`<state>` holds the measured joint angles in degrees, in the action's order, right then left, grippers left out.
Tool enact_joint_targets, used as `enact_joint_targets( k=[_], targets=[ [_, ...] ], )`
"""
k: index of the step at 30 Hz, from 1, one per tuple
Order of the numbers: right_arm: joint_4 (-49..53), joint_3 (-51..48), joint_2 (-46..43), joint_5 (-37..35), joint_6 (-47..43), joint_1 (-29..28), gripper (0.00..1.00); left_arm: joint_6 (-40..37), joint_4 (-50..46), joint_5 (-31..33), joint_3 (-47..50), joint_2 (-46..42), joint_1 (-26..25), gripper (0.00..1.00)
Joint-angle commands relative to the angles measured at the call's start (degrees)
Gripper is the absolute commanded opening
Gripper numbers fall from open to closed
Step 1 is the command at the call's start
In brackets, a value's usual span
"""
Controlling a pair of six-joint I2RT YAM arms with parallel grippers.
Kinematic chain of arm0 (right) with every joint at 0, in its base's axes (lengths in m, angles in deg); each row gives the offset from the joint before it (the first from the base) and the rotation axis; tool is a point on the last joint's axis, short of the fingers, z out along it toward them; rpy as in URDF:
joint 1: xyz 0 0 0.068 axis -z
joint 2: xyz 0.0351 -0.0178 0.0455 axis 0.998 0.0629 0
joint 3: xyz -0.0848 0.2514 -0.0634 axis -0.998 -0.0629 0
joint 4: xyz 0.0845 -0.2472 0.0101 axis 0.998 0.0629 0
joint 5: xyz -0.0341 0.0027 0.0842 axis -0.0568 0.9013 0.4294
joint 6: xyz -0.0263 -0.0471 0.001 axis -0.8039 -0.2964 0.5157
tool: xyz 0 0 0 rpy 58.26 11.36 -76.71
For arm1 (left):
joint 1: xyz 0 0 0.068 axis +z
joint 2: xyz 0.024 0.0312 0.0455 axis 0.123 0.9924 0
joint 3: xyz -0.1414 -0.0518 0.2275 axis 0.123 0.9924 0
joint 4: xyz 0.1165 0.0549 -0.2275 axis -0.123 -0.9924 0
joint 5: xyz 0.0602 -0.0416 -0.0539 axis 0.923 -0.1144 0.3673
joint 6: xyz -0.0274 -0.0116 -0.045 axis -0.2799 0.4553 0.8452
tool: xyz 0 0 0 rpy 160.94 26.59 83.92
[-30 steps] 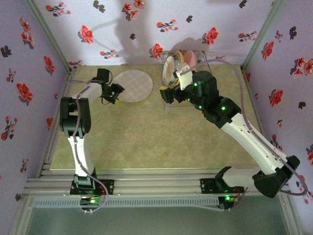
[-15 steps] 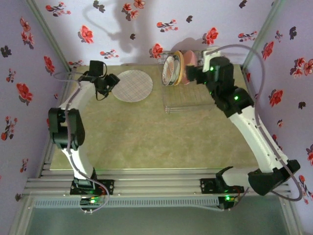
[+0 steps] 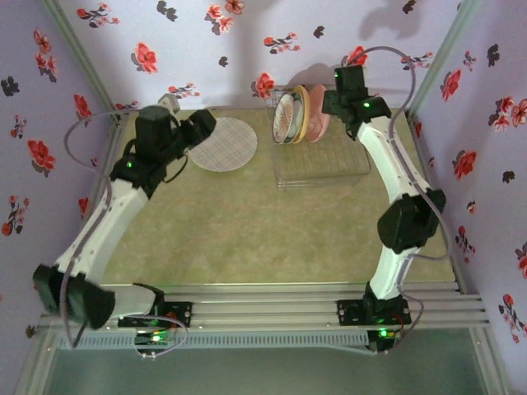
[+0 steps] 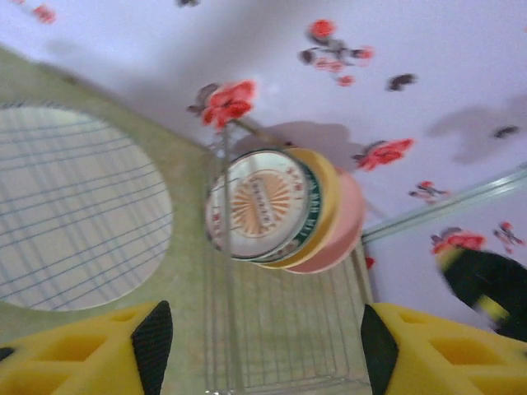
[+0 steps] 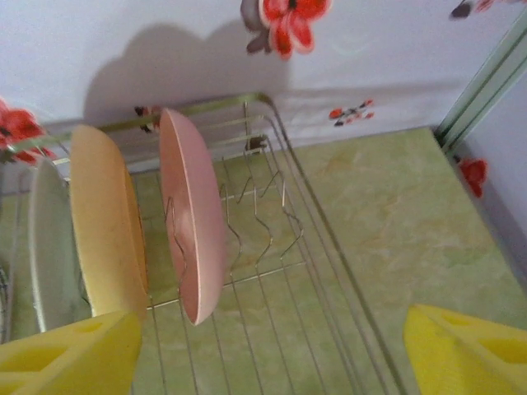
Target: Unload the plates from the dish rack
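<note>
Four plates [image 4: 280,210] upright in rack [image 4: 288,329], fifth plate [image 4: 74,206] flat on worktop [image 3: 247,222] left of it; left end effector [image 4: 265,346], right end effector [image 5: 272,350] open, empty.

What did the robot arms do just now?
The right tool swung from the front of the silver wire dish rack round to the pink round plate at its back. The left tool rose beside the pale grid-patterned round plate. Nothing was grabbed; no plate moved.
</note>
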<state>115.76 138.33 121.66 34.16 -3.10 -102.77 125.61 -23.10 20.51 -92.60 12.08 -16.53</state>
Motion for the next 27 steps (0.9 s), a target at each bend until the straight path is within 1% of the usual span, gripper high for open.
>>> enact_joint_targets(
  k=[1,2,4,7,10,13,17,20,23,27],
  targets=[
    [1.8,3.3,3.9,-1.0,1.3,0.2,0.81,-10.2,12.3,6.8,5.1,-7.2,-6.7,0.63],
    [1.3,3.7,5.3,-1.3,1.2,0.2,0.80,-11.2,12.4,8.2,5.9,-8.7,-8.1,0.63],
    [0.5,4.7,7.7,-1.6,0.9,0.2,0.78,-10.8,10.7,9.0,6.4,-10.5,-9.2,0.62],
    [0.9,7.2,11.4,-2.0,0.8,0.2,0.75,-10.1,7.7,9.6,7.1,-12.3,-9.9,0.62],
    [1.3,8.8,14.0,-3.3,1.2,0.1,0.74,-9.5,6.9,9.9,8.0,-13.4,-10.4,0.62],
    [0.4,9.2,15.5,-4.3,1.6,0.1,0.70,-9.4,6.6,9.8,8.0,-13.7,-10.9,0.62],
    [-0.1,10.7,17.8,-5.9,1.8,0.1,0.64,-9.5,6.4,10.1,7.5,-13.7,-11.5,0.62],
    [-0.7,12.4,19.6,-5.6,1.4,0.1,0.59,-9.7,6.5,10.1,7.0,-13.8,-11.8,0.62],
    [-2.0,13.2,20.8,-4.2,1.0,0.1,0.49,-10.0,6.0,10.1,6.8,-13.8,-12.0,0.62],
    [-2.3,14.8,22.6,-4.2,0.9,0.1,0.46,-9.4,5.1,10.3,6.7,-14.1,-12.3,0.62]
  ],
)
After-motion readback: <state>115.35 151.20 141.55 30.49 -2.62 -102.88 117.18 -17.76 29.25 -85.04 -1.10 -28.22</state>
